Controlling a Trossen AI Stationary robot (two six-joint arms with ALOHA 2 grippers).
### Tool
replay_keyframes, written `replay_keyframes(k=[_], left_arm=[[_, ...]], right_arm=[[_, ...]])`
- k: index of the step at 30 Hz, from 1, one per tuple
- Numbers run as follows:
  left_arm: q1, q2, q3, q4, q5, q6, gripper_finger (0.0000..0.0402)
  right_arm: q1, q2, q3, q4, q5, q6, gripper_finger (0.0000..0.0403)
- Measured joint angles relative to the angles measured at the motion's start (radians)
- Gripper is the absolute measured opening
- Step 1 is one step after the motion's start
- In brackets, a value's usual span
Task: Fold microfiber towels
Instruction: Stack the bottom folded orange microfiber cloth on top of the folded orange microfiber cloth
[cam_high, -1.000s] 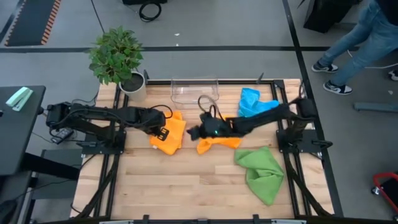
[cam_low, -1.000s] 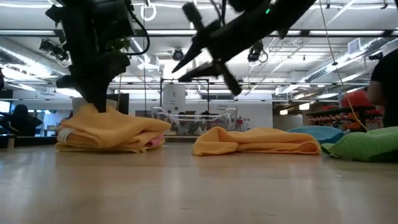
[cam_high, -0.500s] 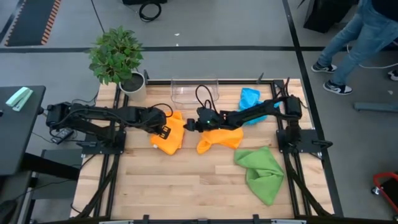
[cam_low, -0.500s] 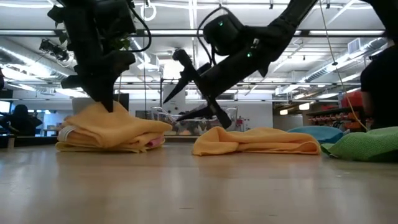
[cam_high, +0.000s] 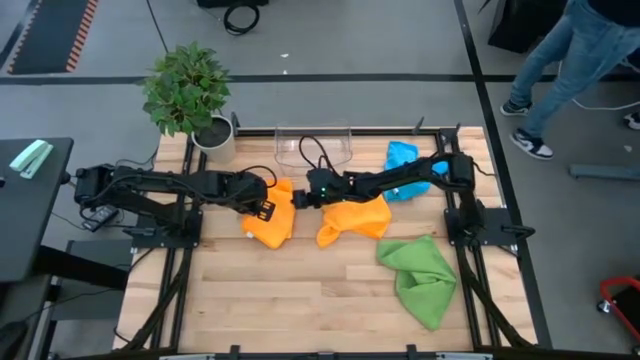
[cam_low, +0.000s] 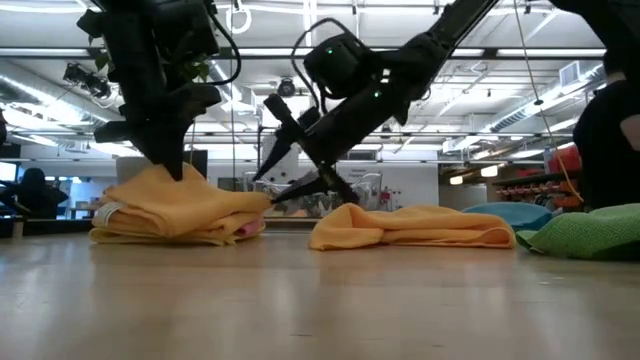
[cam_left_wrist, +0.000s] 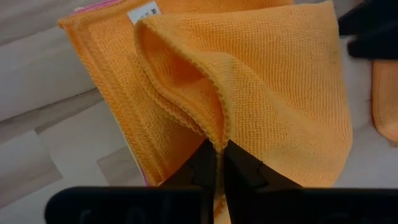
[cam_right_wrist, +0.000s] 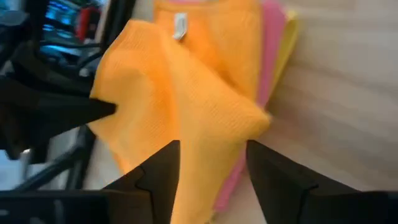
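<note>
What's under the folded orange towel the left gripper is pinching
Under the folded orange towel, pink towel and yellow towel edges show; the orange covers the rest. The left gripper pinches its raised fold.

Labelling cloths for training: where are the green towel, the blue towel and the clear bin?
green towel (cam_high: 421, 276), high view, its middle.
blue towel (cam_high: 401, 158), high view, upper part.
clear bin (cam_high: 288, 146), high view, left wall.

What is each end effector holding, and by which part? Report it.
The left end effector pinches the orange towel by a raised fold at its edge. The right end effector is open beside that towel, holding nothing.
</note>
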Motion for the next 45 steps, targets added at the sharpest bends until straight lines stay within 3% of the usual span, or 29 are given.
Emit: replay_keyframes(k=[5,9,11,15,20,23,28,34,41,45], left_arm=[[0.000,0.000,0.000,-0.001,0.000,-0.003,0.0010],[0.000,0.000,0.000,-0.002,0.000,-0.003,0.0020],[0.000,0.000,0.000,-0.003,0.000,-0.003,0.0028],[0.000,0.000,0.000,-0.004,0.000,-0.003,0.0020],[0.000,0.000,0.000,-0.004,0.000,-0.002,0.0010],[0.000,0.000,0.000,-0.005,0.000,-0.002,0.0025],[0.000,0.000,0.000,-0.005,0.000,0.000,0.0032],[0.000,0.000,0.000,-0.003,0.000,0.008,0.0010],[0.001,0.001,0.000,-0.001,-0.007,0.004,0.0042],[0.001,0.001,0.000,-0.002,-0.007,0.005,0.0026]], right_arm=[[-0.003,-0.025,0.000,-0.076,0.075,-0.064,0.0119],[-0.006,-0.014,0.000,-0.083,0.051,-0.050,0.0053],[-0.005,0.001,-0.001,-0.071,0.040,-0.050,0.0040],[-0.019,0.001,-0.001,-0.038,-0.032,-0.069,0.0066],[-0.023,-0.009,-0.002,-0.027,-0.050,-0.087,0.0155],[-0.022,-0.003,-0.002,-0.028,-0.052,-0.073,0.0207],[-0.033,0.006,-0.002,-0.025,-0.043,-0.087,0.0251],[-0.048,0.019,0.000,0.003,-0.039,-0.075,0.0231],[-0.052,0.042,-0.002,0.045,-0.070,-0.040,0.0198],[-0.052,0.042,-0.002,0.044,-0.066,-0.041,0.0150]])
